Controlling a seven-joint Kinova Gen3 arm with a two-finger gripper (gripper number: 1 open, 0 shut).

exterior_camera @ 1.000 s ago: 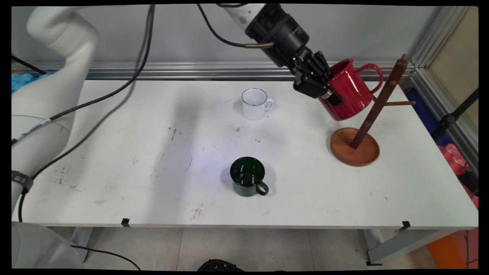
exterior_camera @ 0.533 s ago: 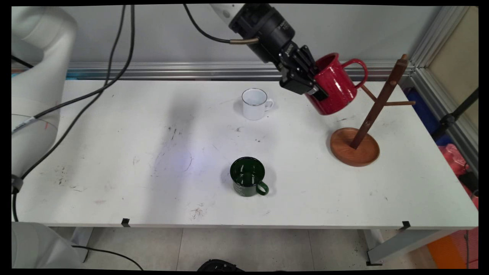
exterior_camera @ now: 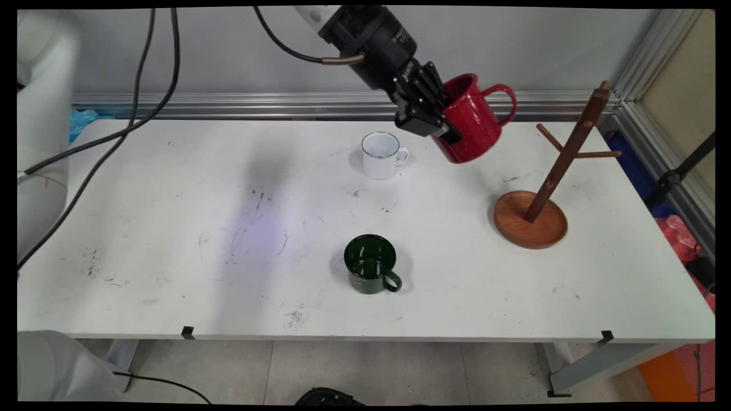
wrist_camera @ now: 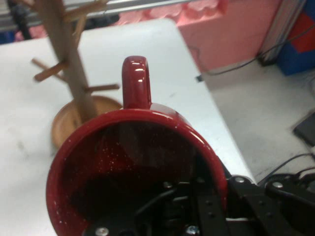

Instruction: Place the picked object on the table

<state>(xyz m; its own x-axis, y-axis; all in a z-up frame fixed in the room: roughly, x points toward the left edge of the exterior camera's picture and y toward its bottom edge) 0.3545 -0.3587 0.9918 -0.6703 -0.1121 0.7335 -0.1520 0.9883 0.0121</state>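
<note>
The black cables (exterior_camera: 143, 85) hang down from the arm far to the left of the jaws, over the left end of the white counter (exterior_camera: 171, 228). Below the jaws and well apart from them, near the front edge, the dark green mug (exterior_camera: 370, 264) stands upright on the counter with its handle to the right. The small white mug (exterior_camera: 381, 155) stands upright just below and to the left of the jaws, not touching them, and its handle also points right. The jaws (exterior_camera: 429, 119) are in the air above the back part of the counter, and they are closed on the wall of the red mug (exterior_camera: 471, 120): one finger is inside the mug and the other outside, at the side of the rim about a quarter turn from the handle. The red mug is lifted clear of the counter and tilted, its mouth turned up and left toward the arm, its handle pointing away to the right. In the hand view the red mug (wrist_camera: 142, 167) fills the lower half, with its handle at the top and the black linkage going into its mouth. To the right of the jaws and apart from the red mug, the wooden mug tree (exterior_camera: 562, 162) stands on its round base, and its pegs are bare.
</note>
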